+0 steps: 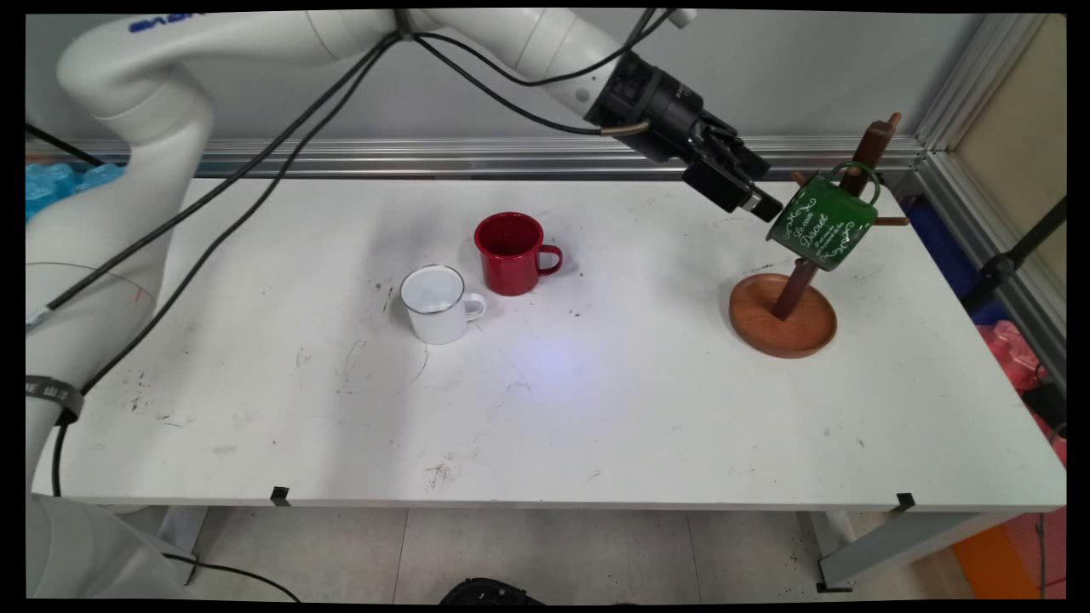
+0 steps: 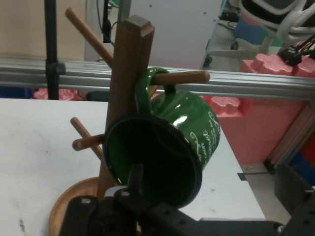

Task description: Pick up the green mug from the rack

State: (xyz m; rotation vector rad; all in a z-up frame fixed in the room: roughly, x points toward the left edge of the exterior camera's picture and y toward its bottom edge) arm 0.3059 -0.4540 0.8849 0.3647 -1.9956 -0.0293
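Green mug (image 1: 822,223) hung by its handle on a peg of the wooden rack (image 1: 782,319), mouth tilted toward the gripper (image 1: 758,200). Jaws spread, gripping nothing — one finger right at the mug's rim. Well apart to the left on the tabletop (image 1: 596,400) — red mug (image 1: 509,251) and white mug (image 1: 438,302), side by side.

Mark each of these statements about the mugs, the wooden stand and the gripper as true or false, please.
1. The green mug hangs by its handle on a peg of the wooden mug tree. True.
2. The red mug lies on its side. False: it stands upright on the table.
3. The white mug stands nearer the camera than the red one. True.
4. The gripper is beside the white mug. False: it is at the green mug's rim.
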